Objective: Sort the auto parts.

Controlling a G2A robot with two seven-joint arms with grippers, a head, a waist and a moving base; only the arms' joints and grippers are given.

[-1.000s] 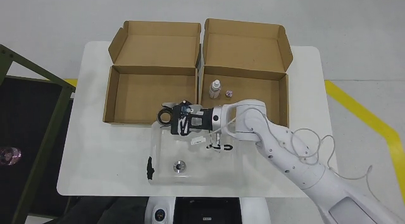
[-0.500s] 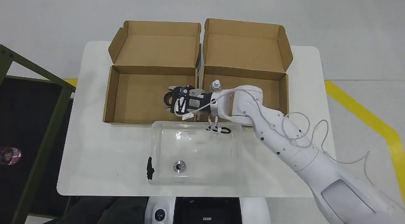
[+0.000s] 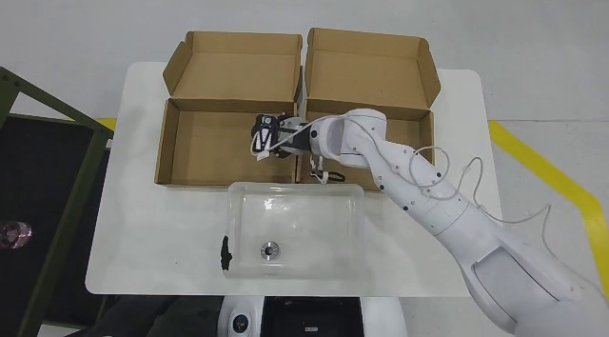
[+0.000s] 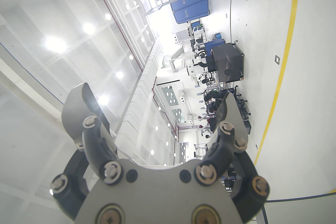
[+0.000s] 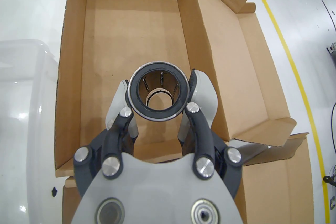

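Linear bearing hangs above the white counter, which carries two open cardboard boxes side by side and a clear plastic bin in front of them. The right gripper is over the left box, near its wall beside the right box, fingers clamped on the black-ringed bearing. The left gripper points out across the room, fingers wide. A small round metal part lies in the bin.
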